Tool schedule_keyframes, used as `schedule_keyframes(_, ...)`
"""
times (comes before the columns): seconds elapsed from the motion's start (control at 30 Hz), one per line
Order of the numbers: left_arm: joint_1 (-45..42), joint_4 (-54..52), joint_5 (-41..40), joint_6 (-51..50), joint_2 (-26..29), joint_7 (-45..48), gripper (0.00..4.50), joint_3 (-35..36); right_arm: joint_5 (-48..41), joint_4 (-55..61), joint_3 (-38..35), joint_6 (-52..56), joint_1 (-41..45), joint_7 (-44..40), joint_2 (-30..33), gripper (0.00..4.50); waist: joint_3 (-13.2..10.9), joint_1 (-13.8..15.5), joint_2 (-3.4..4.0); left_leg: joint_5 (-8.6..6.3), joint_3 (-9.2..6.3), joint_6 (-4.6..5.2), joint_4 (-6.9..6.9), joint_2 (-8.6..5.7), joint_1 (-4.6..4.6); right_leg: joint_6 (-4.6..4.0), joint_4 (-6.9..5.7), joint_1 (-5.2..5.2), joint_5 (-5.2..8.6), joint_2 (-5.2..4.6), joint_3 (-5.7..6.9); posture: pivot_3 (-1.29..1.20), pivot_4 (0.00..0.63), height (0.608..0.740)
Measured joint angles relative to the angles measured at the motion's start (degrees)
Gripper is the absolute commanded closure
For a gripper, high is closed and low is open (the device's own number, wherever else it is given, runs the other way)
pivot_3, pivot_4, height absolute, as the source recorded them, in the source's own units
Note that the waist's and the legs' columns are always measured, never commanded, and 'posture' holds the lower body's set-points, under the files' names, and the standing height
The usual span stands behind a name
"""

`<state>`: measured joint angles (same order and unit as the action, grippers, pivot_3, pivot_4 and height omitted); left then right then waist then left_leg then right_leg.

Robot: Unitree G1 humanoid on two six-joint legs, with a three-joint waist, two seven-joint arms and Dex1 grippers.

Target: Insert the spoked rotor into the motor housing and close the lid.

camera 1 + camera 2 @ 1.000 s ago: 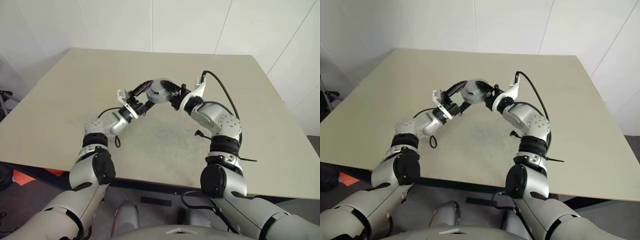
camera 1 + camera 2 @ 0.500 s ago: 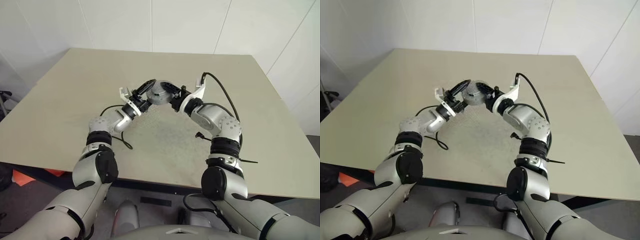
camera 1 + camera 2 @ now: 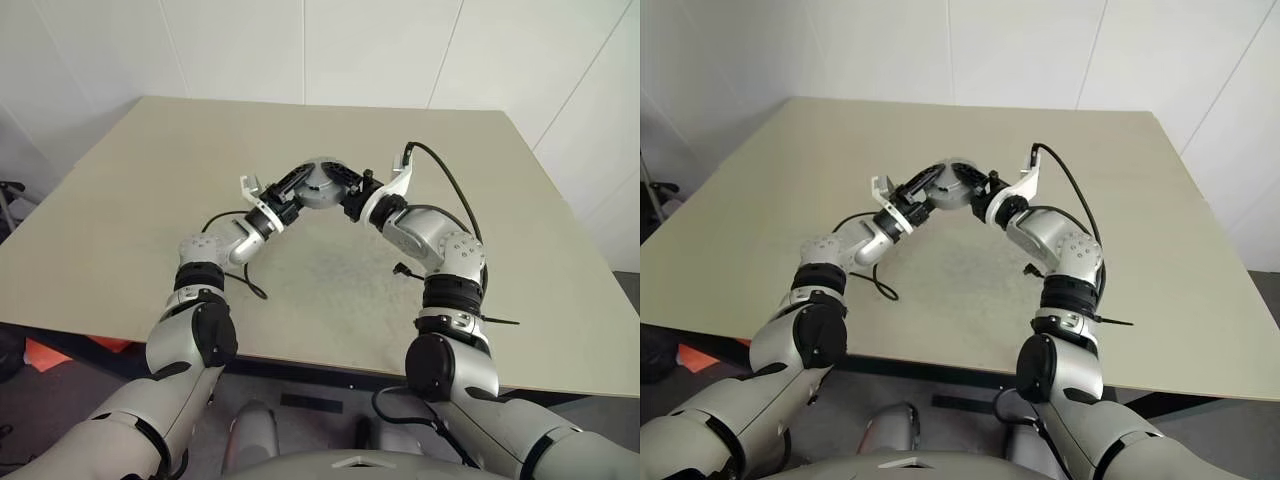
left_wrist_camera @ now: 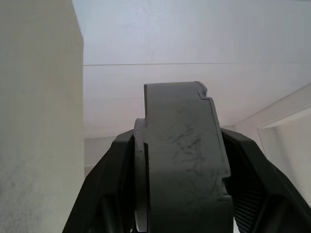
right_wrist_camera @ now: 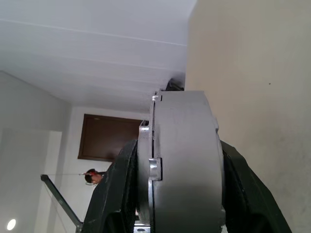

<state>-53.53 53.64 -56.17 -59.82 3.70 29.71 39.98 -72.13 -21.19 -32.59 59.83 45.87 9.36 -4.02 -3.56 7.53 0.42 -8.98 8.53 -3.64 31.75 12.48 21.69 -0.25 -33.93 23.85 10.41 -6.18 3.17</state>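
A: What is held on the left?

B: The left gripper (image 3: pixel 297 186) is raised over the middle of the table (image 3: pixel 120 200), and its fingers (image 4: pixel 114 184) are seen clamped on the rim of the motor housing (image 3: pixel 322 183). In the left wrist view the grey body is shown edge-on between the two black fingers, with a thinner pale disc lying against one face of it.

A: And on the right?

B: The same housing is gripped from the other side by the right gripper (image 3: pixel 350 193); in the right wrist view its fingers (image 5: pixel 119 189) are closed against both faces of the grey puck. The assembly is therefore held in the air between both grippers, clear of the tabletop.

A: Where is the spoked rotor?

B: It cannot be made out; it is judged to be inside the housing already, since nothing is left lying on the table.

A: And the lid?

B: A seam is visible along the puck's edge in the right wrist view, so the lid (image 5: pixel 145 160) appears to be laid on. Whether it is fully seated cannot be told. A release by the right gripper is probably what comes next.
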Motion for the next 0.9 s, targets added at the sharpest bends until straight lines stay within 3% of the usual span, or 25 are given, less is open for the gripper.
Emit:
schedule_keyframes(0.1, 0.0, 0.0, 0.1, 0.4, 0.0, -0.1, 2.39, -0.1, 0.2, 1.1, 0.9, -0.7, 0.0, -0.9, 0.0, 0.17, 0.0, 0.0, 0.00, 0.00, -0.01, 0.01, 0.07, 0.01, 0.02, 0.02, -0.01, 0.00, -0.01, 0.00, 0.00, 0.00, 0.000, 0.740)
schedule_keyframes(0.13, 0.0, 0.0, 0.1, 0.6, 0.0, -0.2, 2.39, -0.2, 0.8, 1.8, 1.6, -1.7, 0.0, -0.9, 0.0, 0.08, 0.0, 0.0, 0.00, 0.00, -0.01, 0.01, 0.10, 0.02, 0.02, 0.02, -0.03, 0.00, -0.02, 0.00, 0.00, 0.00, 0.000, 0.740)
schedule_keyframes(0.33, 0.0, 0.0, 1.5, 3.8, 0.2, -0.7, 2.39, -0.8, 4.7, 2.2, 3.7, -5.7, 0.0, -1.3, 1.2, 0.08, 0.0, 0.0, 0.00, -0.03, -0.02, 0.04, 0.36, 0.06, 0.09, 0.03, -0.17, 0.00, -0.02, -0.01, 0.00, 0.00, 0.000, 0.740)
schedule_keyframes(0.4, 0.0, 0.5, 2.9, 9.6, 0.5, -1.4, 2.39, -0.7, 6.7, 2.2, 4.6, -7.5, -0.3, -1.6, 1.6, 0.08, 0.0, -0.1, 0.00, -0.03, -0.02, 0.04, 0.42, 0.08, 0.08, 0.03, -0.27, 0.01, -0.02, 0.00, 0.00, 0.00, 0.000, 0.740)
schedule_keyframes(0.9, 0.1, 12.6, 4.8, 37.0, 12.4, -6.8, 2.39, 7.0, 9.0, 1.4, 4.6, -10.1, -1.6, -2.2, 3.6, 0.08, 0.0, 0.2, -0.03, -0.01, -0.06, 0.00, 0.68, 0.16, 0.12, 0.02, -0.74, 0.18, 0.00, 0.02, -0.04, 0.00, 0.000, 0.740)
